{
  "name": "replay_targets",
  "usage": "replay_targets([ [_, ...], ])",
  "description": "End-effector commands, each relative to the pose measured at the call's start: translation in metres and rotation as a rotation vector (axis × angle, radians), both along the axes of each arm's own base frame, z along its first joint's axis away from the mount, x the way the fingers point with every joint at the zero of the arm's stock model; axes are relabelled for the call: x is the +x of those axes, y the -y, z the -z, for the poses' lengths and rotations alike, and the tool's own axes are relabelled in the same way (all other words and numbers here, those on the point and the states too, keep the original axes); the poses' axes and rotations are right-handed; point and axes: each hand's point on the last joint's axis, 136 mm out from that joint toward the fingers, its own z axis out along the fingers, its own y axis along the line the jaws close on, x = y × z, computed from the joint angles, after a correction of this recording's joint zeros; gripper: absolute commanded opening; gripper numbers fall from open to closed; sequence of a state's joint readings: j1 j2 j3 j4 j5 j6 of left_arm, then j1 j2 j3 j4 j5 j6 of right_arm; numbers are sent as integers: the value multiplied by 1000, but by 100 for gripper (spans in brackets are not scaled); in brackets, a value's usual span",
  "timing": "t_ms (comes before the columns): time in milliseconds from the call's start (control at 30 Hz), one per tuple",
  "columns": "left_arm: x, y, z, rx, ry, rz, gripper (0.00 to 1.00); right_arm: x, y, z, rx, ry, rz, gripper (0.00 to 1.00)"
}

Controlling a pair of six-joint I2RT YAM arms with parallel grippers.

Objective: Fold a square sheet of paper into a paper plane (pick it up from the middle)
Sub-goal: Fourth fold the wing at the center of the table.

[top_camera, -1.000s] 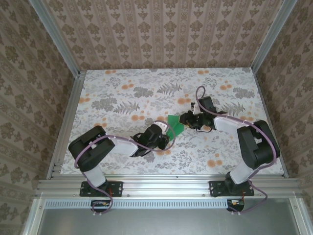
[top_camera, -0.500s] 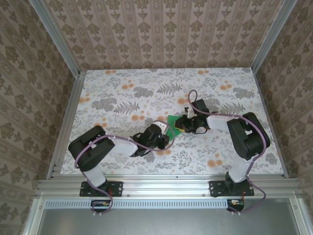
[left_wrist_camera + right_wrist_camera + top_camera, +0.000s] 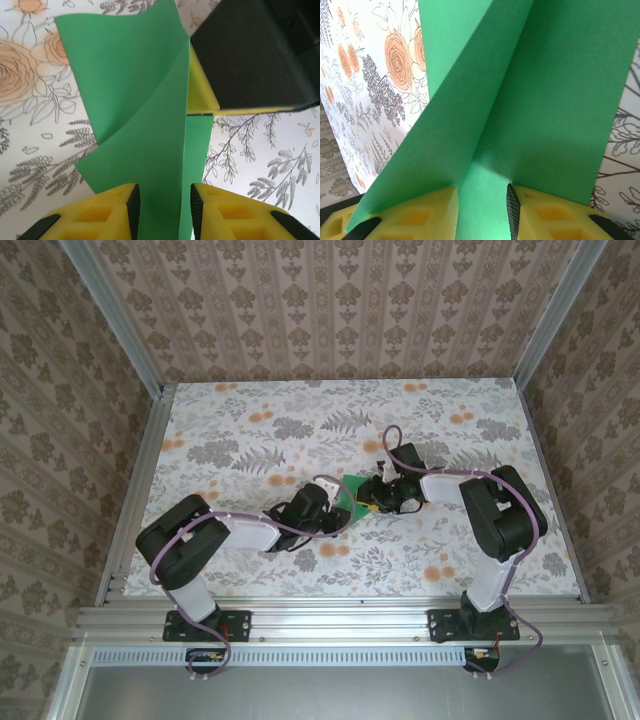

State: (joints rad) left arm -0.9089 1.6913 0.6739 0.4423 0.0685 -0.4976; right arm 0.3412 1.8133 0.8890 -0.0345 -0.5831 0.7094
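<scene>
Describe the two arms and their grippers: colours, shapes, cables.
The left arm and the right arm both have black joints and white links. A thin purple cable loops along each. The left gripper and right gripper have yellow fingers with hollow cells and black ribbed pads on their inner faces.

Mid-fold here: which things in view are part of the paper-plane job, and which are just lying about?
Part of the job:
- green sheet of paper, partly folded
- left gripper, paper between its jaws
- right gripper, paper between its jaws

Not part of it, just surroundings:
- floral table cover
- wallpapered walls
- aluminium frame
</scene>
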Motion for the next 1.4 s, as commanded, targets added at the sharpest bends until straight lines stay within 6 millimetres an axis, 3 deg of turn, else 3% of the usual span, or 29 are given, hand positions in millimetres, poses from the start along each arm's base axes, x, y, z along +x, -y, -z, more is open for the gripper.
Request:
replay_targets([
  [0,8,10,-16,-49,-12,1,35,-1,2,8,-38,-29,-2,34],
  [200,8,18,-5,-58,-68,13,34,0,1,8,-33,-30,3,34],
  [533,7,11,10,-17,-112,-22,36,0,1,10,-31,-38,9,34],
  [800,5,14,16,-60,-164,-22,25,1,0,9,-20,-33,7,37],
  [1367,10,8,30,-182,-301,-92,13,-5,7,16,-80,-25,-22,50],
])
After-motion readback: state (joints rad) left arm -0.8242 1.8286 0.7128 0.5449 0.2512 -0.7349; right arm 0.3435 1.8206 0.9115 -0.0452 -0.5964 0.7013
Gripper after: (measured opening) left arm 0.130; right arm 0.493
